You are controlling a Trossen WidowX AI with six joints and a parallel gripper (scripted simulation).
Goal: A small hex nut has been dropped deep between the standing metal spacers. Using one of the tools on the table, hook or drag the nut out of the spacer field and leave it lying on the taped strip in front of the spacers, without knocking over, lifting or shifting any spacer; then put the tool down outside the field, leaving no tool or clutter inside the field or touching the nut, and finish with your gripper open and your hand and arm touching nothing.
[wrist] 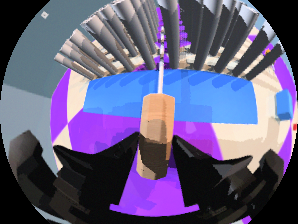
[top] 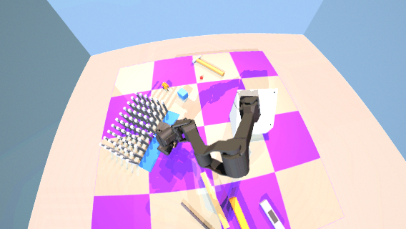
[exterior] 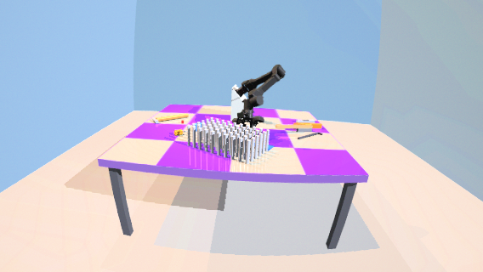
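Observation:
My gripper (top: 165,139) (wrist: 156,136) is shut on the wooden handle of a hook tool (wrist: 157,129). It hovers low over the blue taped strip (top: 147,159) (wrist: 213,99), right in front of the spacer field. The tool's thin metal shaft (wrist: 161,72) crosses the strip and reaches in between the front rows of the standing grey spacers (top: 134,122) (exterior: 225,138) (wrist: 133,23). All the spacers I can see stand upright. The hex nut is hidden among them in every view.
A blue cube (top: 182,94), a small yellow object (top: 164,85) and a red bit (top: 201,76) lie behind the field. A wood-handled tool (top: 210,66) lies at the back. Several long tools (top: 214,200) (top: 239,212) and a white device (top: 271,215) lie at the front. The arm's white base (top: 268,107) stands to the right.

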